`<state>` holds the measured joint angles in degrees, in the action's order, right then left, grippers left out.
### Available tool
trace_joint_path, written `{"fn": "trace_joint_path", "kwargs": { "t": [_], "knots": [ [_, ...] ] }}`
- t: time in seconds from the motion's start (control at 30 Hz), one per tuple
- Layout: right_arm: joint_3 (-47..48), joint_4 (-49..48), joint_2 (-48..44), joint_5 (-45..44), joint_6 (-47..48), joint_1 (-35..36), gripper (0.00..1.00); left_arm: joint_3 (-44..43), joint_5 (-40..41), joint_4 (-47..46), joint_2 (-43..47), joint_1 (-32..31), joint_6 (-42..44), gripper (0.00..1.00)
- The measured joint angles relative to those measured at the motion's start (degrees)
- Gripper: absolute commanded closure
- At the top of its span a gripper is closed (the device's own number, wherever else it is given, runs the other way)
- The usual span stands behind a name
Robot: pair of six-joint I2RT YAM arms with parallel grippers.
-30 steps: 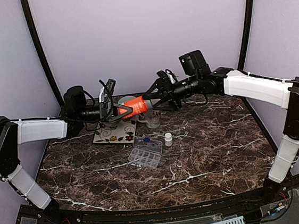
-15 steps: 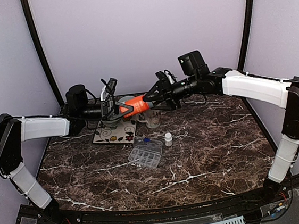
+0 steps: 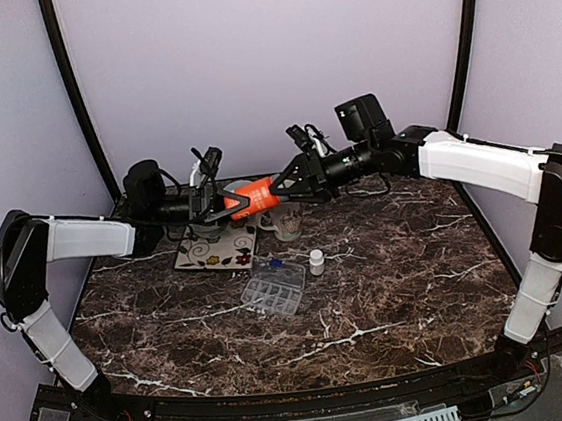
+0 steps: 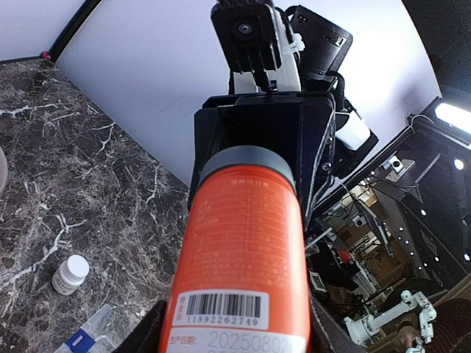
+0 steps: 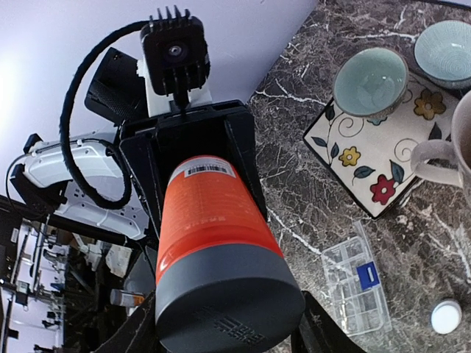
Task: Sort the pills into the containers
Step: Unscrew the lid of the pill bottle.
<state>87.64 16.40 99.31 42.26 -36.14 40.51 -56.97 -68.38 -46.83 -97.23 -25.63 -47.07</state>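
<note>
Orange bottle [image 3: 251, 196] held level, mid-air.
Left gripper [image 3: 228, 204] clamps body; right gripper [image 3: 278, 186] pinches grey cap [image 5: 228, 301], likely to unscrew.

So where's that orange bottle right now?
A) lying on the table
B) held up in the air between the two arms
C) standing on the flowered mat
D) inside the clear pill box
B: the orange bottle hangs above the table, with the left gripper clamped on its barcode end and the right gripper around its grey cap end.
</note>
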Motion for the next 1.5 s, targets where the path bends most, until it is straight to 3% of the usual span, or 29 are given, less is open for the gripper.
{"fn": "trace_joint_path", "kwargs": {
  "t": [0.5, 0.6, 0.87, 0.93, 1.5],
  "knots": [
    [-2.8, -1.4, -4.2, -5.3, 22.0, 0.9, 0.63, 0.2, -2.0, -15.1, -2.6, -0.5, -17.2, 0.84],
    [-3.1, -1.7, -4.3, -5.9, 24.2, 1.1, 0.55, 0.5, -2.4, -16.7, -3.0, -0.4, -18.9, 0.84],
    [-3.1, -1.1, -4.4, -7.4, 27.5, 1.5, 0.21, 1.2, -2.7, -18.4, -3.0, -0.2, -20.3, 0.84],
    [-3.1, -0.2, -4.3, -7.9, 27.4, 1.5, 0.18, 1.4, -2.7, -18.9, -3.0, -0.1, -20.3, 0.84],
    [-3.5, 3.5, -5.7, -9.6, 25.5, 1.0, 0.13, 0.9, -3.6, -19.3, -3.4, 0.8, -18.4, 0.84]
  ]
}}
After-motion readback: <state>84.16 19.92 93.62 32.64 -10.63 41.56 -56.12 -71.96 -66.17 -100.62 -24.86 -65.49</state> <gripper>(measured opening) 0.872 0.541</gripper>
